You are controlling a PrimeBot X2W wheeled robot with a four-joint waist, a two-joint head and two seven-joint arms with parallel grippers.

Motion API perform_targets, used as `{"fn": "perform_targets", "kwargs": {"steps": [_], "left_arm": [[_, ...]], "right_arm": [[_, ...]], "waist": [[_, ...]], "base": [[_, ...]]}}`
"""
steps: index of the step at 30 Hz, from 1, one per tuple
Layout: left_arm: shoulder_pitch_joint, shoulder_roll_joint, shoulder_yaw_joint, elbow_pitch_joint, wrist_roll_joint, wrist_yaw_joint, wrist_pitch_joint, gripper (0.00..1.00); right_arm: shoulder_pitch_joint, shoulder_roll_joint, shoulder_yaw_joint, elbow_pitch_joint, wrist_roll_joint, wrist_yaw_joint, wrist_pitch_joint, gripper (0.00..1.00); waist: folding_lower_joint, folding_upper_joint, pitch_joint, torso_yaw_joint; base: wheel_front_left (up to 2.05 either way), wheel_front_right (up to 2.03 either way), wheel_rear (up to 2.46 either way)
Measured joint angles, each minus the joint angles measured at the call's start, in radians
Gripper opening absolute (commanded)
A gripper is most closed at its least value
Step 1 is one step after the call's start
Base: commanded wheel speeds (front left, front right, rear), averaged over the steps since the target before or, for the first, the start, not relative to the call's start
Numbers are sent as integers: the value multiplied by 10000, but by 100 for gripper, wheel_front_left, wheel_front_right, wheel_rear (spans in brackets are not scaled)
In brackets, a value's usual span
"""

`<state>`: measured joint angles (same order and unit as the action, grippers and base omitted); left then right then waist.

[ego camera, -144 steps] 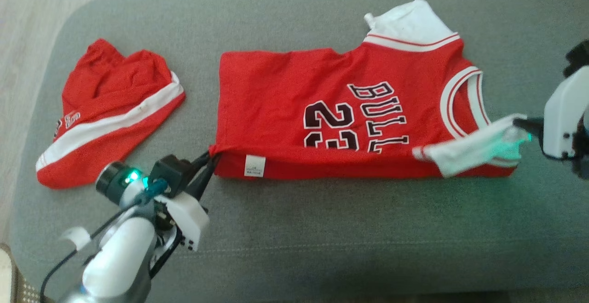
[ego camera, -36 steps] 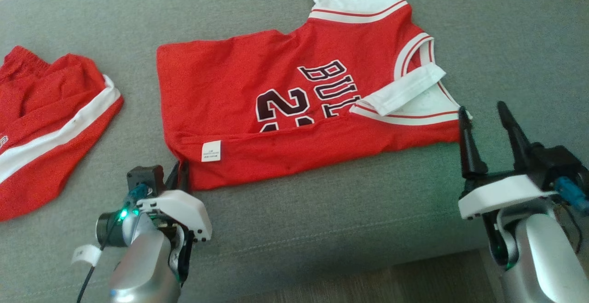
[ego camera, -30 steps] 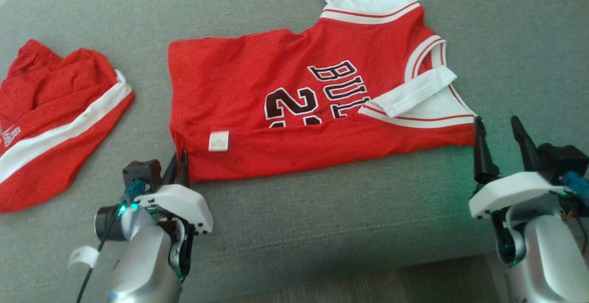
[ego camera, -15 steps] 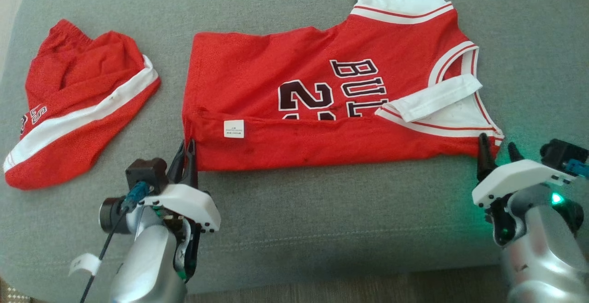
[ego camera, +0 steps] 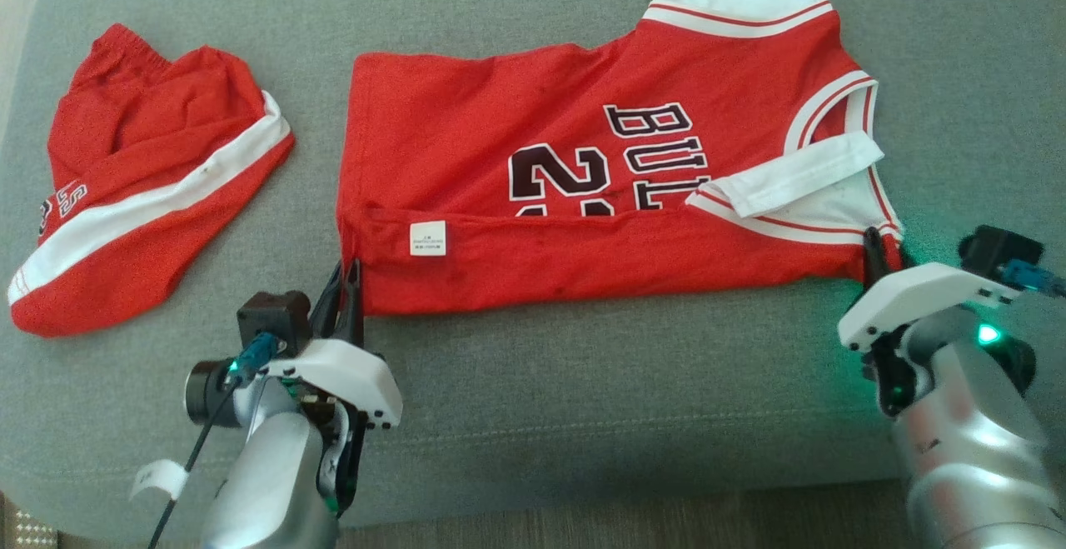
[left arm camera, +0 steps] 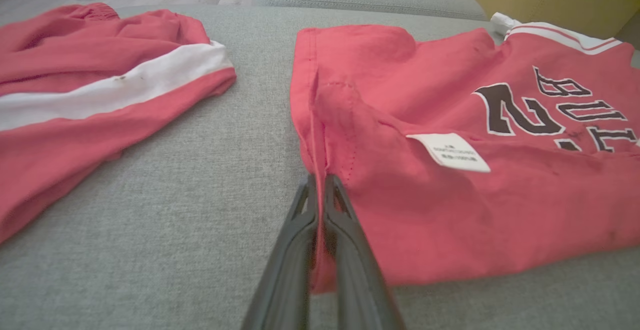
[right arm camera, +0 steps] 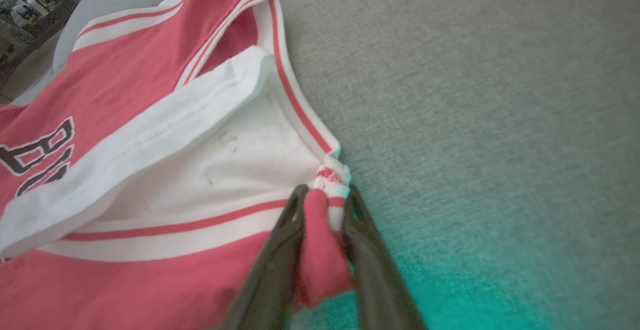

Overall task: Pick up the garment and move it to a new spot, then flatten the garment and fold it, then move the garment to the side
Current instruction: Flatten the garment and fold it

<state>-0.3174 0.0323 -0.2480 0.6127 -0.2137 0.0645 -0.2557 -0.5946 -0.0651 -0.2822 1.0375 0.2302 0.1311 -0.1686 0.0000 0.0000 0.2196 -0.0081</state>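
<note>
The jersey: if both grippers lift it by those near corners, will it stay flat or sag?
Probably floppy: the jersey is thin cloth, bunched in the right gripper, so its middle would likely sag. Likely light: the left gripper pinches only a corner fold. The loose white sleeve flap may well swing open.

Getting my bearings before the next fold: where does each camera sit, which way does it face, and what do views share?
Head view: on the head, facing forward and down at the cushion, jersey and shorts; both forearms show, left gripper at the hem corner, right gripper at the shoulder corner.
Left wrist view: that wrist, along its shut fingers, over the jersey hem.
Right wrist view: that wrist, along its fingers clamping the shoulder corner.
Head and left wrist views share the label.
</note>
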Motion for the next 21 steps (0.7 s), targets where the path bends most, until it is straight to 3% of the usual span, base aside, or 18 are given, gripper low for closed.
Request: {"fn": "perform_targets", "kwargs": {"steps": [12,21], "left_arm": [[401,-2,33,669,105,-109,0,0],[864,-6,33,1011,102,-219,0,0]], "right_arm": [[483,21,-8,359,-17,2,-104,0],[1419,27,-224,-301,86,2,483,0]], "waist": [[0,0,-669,-177],[0,0,-1165,-378]], "base": [[0,0,0],[0,0,0]]}}
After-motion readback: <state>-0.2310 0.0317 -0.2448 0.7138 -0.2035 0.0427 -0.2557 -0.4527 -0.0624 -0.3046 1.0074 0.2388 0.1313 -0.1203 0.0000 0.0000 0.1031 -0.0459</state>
